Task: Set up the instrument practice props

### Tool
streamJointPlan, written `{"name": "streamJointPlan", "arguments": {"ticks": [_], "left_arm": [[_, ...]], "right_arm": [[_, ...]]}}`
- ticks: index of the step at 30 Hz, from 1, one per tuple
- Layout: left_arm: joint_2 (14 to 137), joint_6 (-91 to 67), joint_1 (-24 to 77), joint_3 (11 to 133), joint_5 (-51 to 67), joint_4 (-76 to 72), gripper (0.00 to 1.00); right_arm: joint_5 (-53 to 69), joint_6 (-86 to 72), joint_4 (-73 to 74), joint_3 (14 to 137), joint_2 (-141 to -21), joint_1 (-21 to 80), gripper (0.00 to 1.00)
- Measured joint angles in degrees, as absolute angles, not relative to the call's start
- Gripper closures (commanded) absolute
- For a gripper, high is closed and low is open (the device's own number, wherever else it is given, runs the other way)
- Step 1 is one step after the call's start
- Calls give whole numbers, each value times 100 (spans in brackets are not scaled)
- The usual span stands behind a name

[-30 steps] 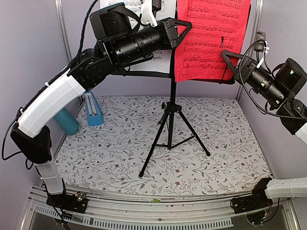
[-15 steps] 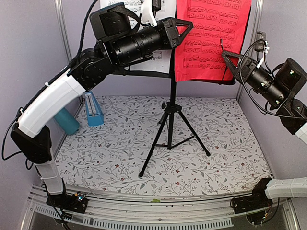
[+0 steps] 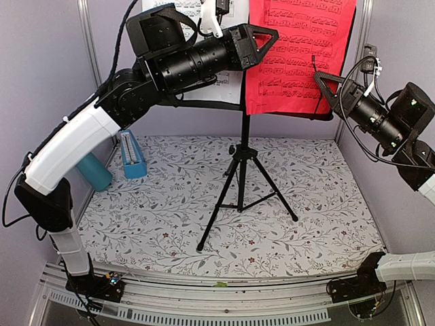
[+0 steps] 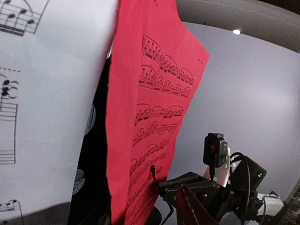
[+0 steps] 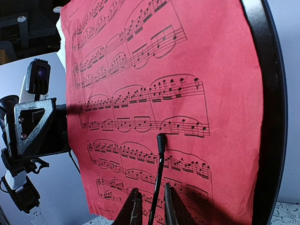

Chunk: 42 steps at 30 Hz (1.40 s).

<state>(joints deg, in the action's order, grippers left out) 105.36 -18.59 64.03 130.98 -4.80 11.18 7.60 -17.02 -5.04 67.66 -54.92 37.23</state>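
Currently, by item.

Black tripod music stand (image 3: 242,170): upright at mid-table (image 3: 326,217), legs spread; counted done.

White sheet of music (image 4: 47,93): on the left half of the desk (image 5: 269,117); counted done.

Red sheet of music (image 3: 299,54): on the right half, just beside the white sheet, notes facing the arms; placed, probably under final adjustment.

Small blue pyramid metronome (image 3: 132,155): upright at the rear left of the table, just beside a teal cup (image 3: 95,171), well apart from the stand; possibly yet to be positioned, not certain.

Left gripper (image 3: 262,44): at the red sheet's left edge; partly open, holding nothing; whether still opening impossible to tell.

Right gripper (image 5: 151,188): near the red sheet's lower right, fingers narrowly parted, thin black wire (image 5: 159,159) between them, no paper seen in the gap.

Remaining, by estimate: clearing both arms from the stand, perhaps the metronome.
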Motion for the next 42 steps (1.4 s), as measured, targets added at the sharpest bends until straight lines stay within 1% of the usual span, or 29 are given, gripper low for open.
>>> {"name": "streamJointPlan", "arguments": {"ticks": [2,8,11,14,19,21,26,30,37,39,40,42], "left_arm": [[10490,-1839,6403,13032,-427,1087,58],[10121,-1752,6401,12582,-303,904,57],[9931,-1708,6401,12422,-298,832,57],[9747,-1664,6401,12278,-320,770,59],[9454,-1605,6399,11972,-390,674,65],[9373,-1584,6399,11852,-401,661,65],[9179,-1533,6399,11413,-375,624,64],[8871,-1441,6399,10822,-250,624,61],[7946,-1350,6423,9651,-1,556,55],[7592,-1369,6447,9225,62,467,53],[7437,-1396,6453,9019,86,419,52],[7043,-1520,6484,8420,121,228,49]], "right_arm": [[762,-1704,-499,6766,-5483,3726,78],[760,-1715,-456,6766,-5428,3726,77],[760,-1715,-429,6766,-5382,3726,74],[757,-1712,-429,6766,-5336,3726,72],[755,-1704,-429,6766,-5269,3726,69],[755,-1695,-423,6766,-5253,3723,66],[760,-1691,-346,6766,-5190,3723,56],[757,-1693,-189,6757,-5041,3723,45],[631,-1723,228,6554,-4484,3723,19],[545,-1769,401,6348,-4215,3723,5],[499,-1804,480,6239,-4075,3723,0],[434,-1905,620,5983,-3815,3723,1]]}}
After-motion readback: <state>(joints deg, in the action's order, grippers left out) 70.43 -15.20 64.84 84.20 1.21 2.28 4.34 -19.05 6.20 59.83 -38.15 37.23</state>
